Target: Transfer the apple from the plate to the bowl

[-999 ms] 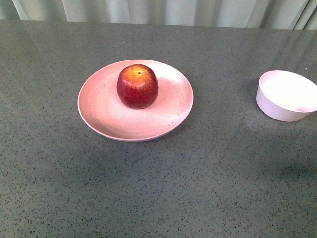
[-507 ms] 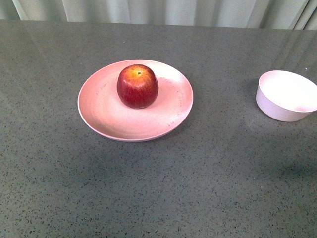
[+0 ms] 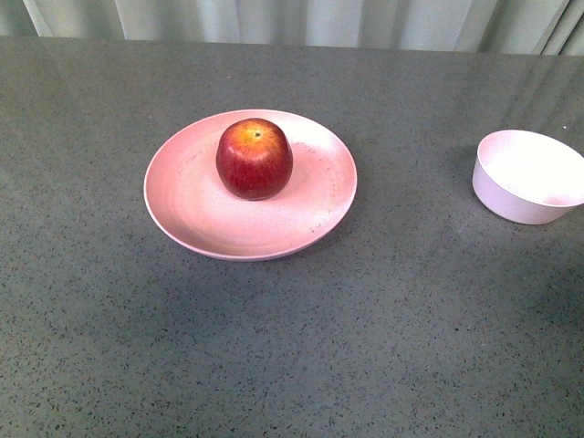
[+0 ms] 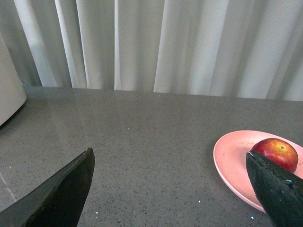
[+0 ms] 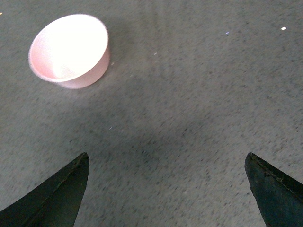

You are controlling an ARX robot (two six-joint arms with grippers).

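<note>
Your left hand is spread wide and empty, with one apple on one plate just ahead of it, off to one side. Your right hand is also spread and empty, and one bowl lies ahead of it.

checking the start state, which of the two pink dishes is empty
The small pale bowl on the right; it holds nothing, while the wide pink plate carries the apple.

even soft light, bowl overexposed, right wrist view blurry.
</note>
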